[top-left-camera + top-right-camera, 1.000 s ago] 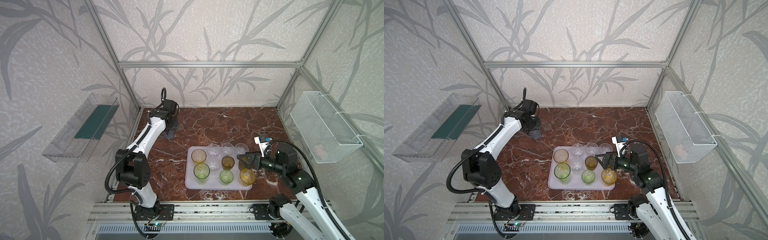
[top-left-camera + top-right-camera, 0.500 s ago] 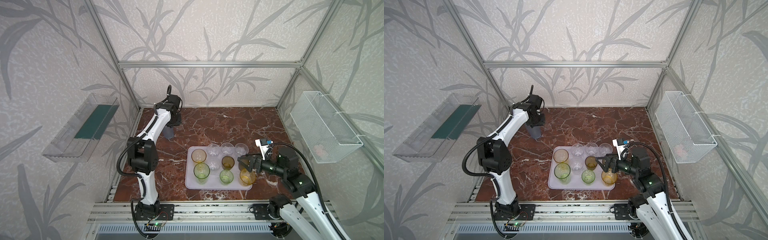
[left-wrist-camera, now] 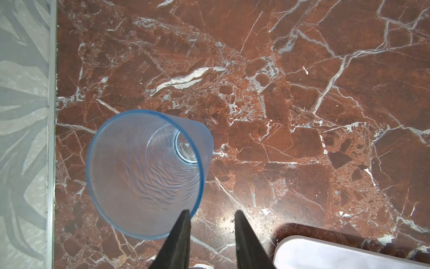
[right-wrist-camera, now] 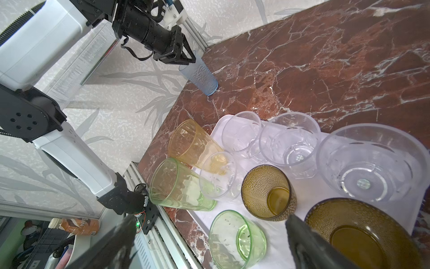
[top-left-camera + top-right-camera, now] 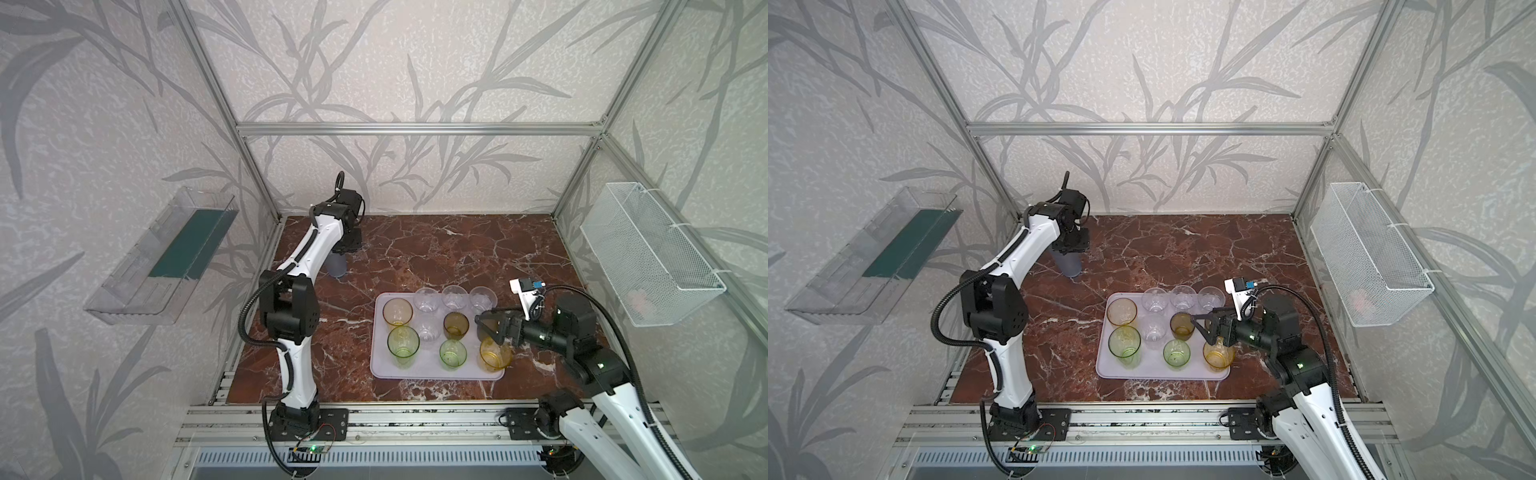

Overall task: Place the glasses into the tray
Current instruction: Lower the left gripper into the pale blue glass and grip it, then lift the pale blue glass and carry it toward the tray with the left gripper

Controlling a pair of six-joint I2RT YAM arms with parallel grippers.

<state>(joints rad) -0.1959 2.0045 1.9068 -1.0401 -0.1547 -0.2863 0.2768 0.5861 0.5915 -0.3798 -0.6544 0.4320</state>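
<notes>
At far left of the marble tabletop, the frosted blue tumbler stands upright, well apart from the tray holding ten other tumblers. Left gripper: narrowly parted, empty, one finger over the rim; descending thus would likely topple the tumbler. Right gripper: spread wide, empty, over the tray.

Bright, even light; soft shadows.

Left arm reconfigured: elbow swung up and to the right, forearm now steeper. Left gripper shifted slightly toward the far side over the frosted blue tumbler. Its jaws have narrowed.
</notes>
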